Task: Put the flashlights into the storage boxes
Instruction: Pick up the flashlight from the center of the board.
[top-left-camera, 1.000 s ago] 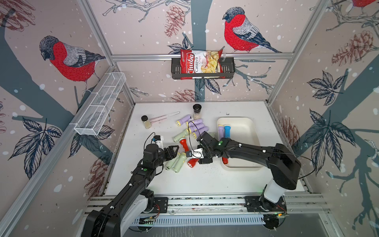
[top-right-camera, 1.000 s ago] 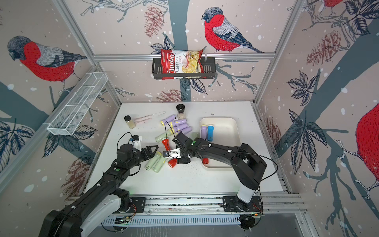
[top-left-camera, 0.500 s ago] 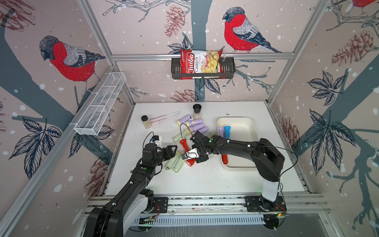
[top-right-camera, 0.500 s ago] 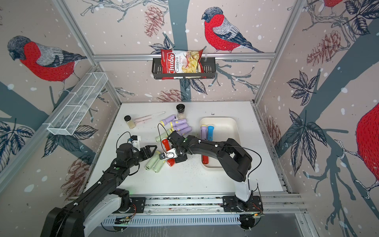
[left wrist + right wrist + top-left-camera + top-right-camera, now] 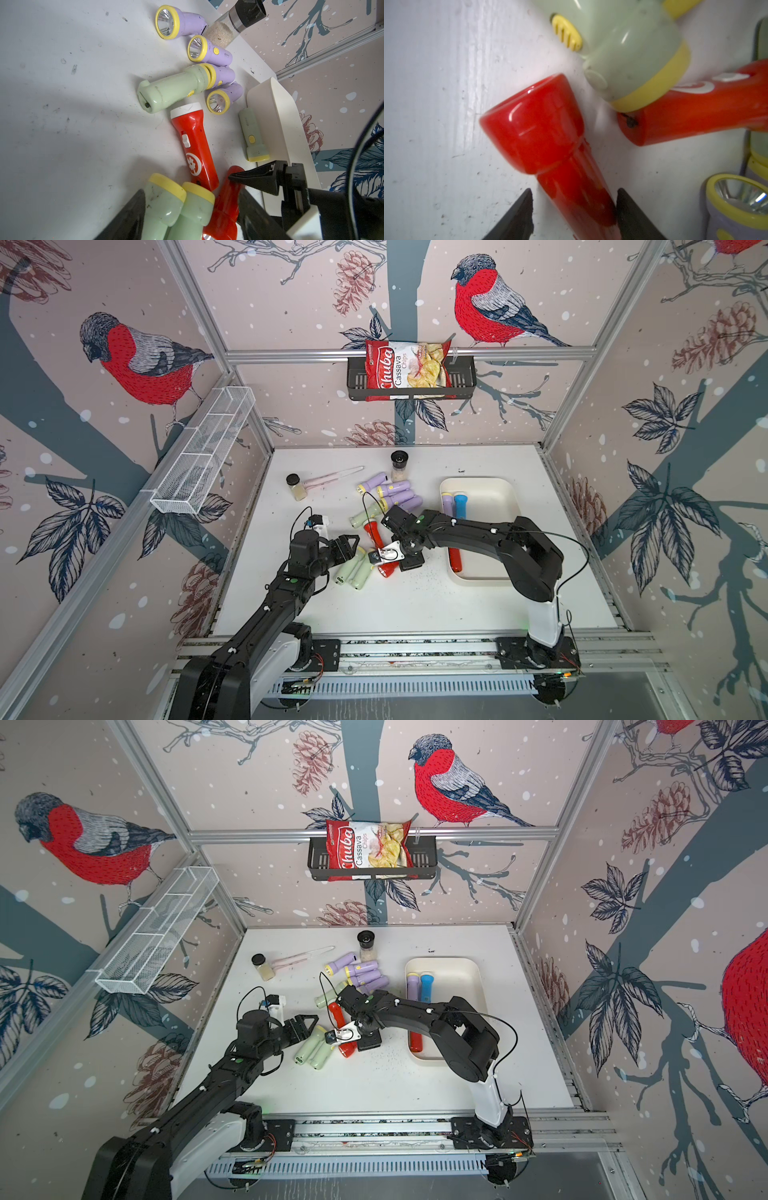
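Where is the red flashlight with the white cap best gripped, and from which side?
Grip the red flashlight at its middle, from straight above, jaws across its width. It lies flat with both long sides free there; a green flashlight crowds its tail.

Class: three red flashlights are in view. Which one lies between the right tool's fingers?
The all-red flashlight on the table, head red too. The white-headed flashlight lies free; the third flashlight lies in the tray.

2 black arms, white bases, looped black cables.
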You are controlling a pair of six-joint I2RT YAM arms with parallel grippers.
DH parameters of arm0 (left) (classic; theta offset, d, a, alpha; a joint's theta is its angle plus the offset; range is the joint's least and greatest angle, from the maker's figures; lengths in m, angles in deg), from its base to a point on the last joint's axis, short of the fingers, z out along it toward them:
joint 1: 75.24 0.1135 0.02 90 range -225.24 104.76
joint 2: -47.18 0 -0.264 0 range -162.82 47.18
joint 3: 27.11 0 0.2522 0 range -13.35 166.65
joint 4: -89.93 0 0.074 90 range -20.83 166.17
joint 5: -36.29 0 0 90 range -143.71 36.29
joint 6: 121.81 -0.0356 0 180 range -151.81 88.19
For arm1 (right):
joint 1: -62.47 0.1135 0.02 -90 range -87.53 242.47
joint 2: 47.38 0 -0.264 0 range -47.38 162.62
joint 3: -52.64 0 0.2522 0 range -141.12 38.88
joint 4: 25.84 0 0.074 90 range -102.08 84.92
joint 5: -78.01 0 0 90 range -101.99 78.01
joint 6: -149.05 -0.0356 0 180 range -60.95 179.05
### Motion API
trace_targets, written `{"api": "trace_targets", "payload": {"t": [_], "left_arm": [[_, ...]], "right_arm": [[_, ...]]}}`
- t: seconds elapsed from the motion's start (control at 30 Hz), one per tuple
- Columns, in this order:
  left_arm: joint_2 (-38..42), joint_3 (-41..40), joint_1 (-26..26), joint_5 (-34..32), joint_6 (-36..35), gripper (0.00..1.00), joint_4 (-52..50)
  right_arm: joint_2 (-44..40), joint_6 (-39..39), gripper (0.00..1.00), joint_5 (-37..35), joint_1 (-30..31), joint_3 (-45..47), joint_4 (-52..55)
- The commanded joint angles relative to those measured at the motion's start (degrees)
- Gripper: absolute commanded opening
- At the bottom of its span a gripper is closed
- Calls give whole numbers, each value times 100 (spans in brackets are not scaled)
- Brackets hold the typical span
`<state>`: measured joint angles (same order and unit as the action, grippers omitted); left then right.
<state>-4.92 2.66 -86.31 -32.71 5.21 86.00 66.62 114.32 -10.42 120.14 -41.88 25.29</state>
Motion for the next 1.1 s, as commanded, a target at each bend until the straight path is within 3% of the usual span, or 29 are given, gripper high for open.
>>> {"api": "trace_targets", "payload": {"t": [0.0,0.4,0.83,1.07], "left_arm": [[15,26,9,63,-84,70,73],[59,69,9,72,-114,69,3],[155,239,-141,101,-252,68,-129],[90,373,-392,-161,-347,67,-221]], "right_arm": [[71,-112,64,-130,1,-71,309],[207,-244,55,-162,8,-134,466],[-987,-748,41,518,166,814,46],[-1066,-1056,60,105,183,1130,-361]]}}
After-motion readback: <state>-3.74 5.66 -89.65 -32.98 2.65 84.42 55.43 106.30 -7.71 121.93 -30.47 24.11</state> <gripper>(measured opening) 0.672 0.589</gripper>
